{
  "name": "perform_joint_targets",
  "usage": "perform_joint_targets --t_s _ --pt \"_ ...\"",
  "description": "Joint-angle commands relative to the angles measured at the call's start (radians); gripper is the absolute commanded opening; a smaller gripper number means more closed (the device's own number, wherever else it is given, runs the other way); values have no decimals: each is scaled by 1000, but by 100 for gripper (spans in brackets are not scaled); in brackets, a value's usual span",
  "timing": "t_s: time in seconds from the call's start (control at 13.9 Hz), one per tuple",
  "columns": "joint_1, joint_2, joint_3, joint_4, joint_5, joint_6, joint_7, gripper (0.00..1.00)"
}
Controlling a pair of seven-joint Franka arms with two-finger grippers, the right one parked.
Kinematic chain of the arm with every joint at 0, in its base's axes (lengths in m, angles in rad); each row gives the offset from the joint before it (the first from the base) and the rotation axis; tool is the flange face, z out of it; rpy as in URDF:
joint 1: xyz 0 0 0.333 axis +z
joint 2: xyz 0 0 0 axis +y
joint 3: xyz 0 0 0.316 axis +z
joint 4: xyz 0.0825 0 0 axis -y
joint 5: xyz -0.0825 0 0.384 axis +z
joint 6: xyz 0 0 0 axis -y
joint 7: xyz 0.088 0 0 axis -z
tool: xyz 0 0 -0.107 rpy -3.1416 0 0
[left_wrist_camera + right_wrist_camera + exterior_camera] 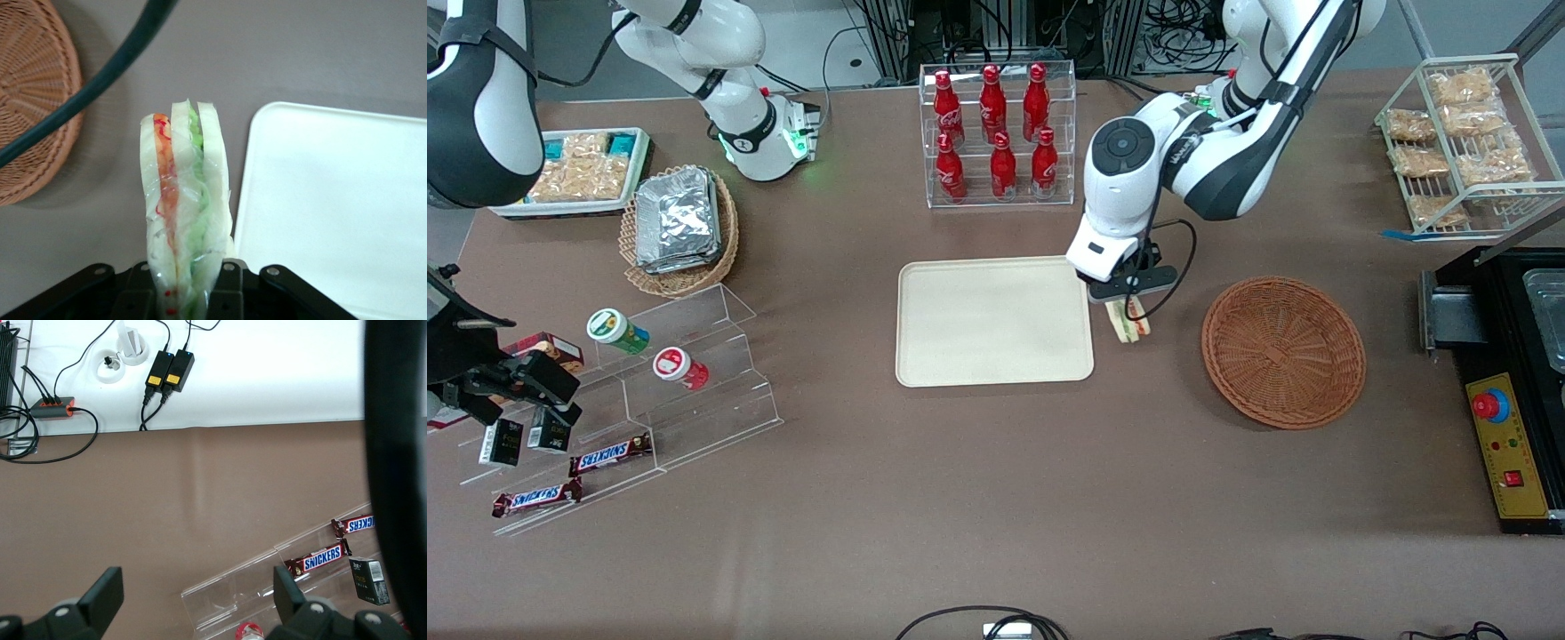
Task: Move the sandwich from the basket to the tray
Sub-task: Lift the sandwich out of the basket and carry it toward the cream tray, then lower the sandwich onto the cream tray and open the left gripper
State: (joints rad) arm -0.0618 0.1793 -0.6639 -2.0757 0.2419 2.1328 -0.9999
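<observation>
The gripper [1129, 298] is clenched on the sandwich [1129, 322], holding it in the air between the basket [1283, 350] and the tray [993, 321]. In the front view the sandwich hangs just beside the tray's edge on the working arm's end, over bare table [996, 498], not yet over the tray. The basket is empty.

In the wrist view the fingers [223, 290] pinch only the narrow end of the sandwich [181, 200], and the rest of the wedge sticks out free. The clear wrap looks slick and the bread looks soft, so the hold is probably shallow. A quick sideways move or a jolt could let the wedge slide out of the wrap or swing and slip from the jaws, dropping it on the table short of the tray [340, 207].

A second risk is letting go too early. From here the sandwich sits just outside the tray's rim; opening now would likely land it on the table beside the tray.

A third is coming down too hard, which could crush the bread or push the light tray along the table toward the bottle rack [996, 133].
</observation>
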Motion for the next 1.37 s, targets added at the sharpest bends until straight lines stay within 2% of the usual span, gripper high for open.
perform_joint_targets --t_s 0.0,0.29,0.5,0.72,0.94,1.08,1.3 --pt "-45 14 1 26 8 2 15 4" --pt "-127 52 1 25 14 -39 102 7" --pt "-154 121 1 32 48 -34 103 8" --pt "-194 218 4 100 89 -31 92 11" --pt "-211 345 4 192 177 -34 34 11" --pt "-233 411 7 236 212 -31 14 23" --pt "-237 483 7 273 286 -30 -20 28"
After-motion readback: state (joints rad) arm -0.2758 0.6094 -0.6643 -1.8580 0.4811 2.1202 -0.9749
